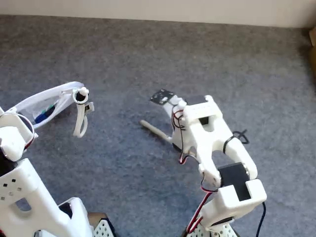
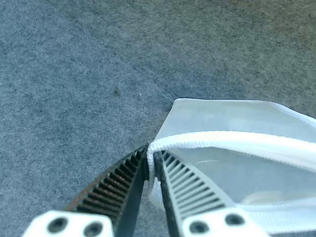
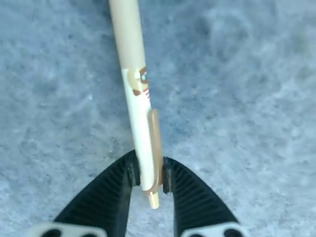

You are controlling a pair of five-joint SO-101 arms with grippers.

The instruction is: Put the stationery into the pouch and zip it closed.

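A translucent white pouch point(image 1: 47, 103) lies open at the left of the grey carpet, with a blue item point(image 1: 44, 114) inside. My left gripper point(image 1: 80, 95) is shut on the end of its zipper edge; in the left wrist view the fingers point(image 2: 173, 173) pinch the white rim point(image 2: 150, 148) of the pouch point(image 2: 237, 148). A beige pen point(image 1: 154, 130) lies near the middle of the carpet. My right gripper point(image 1: 174, 138) is shut on the pen's clip end. The right wrist view shows the pen point(image 3: 132, 84) running straight out from between the fingers point(image 3: 185, 190).
A small dark flat piece is fixed to the end of the right arm. Grey carpet point(image 1: 207, 59) stretches open behind both arms. A pale wall edge runs along the far side, and a brown object point(image 1: 313, 44) sits at the far right edge.
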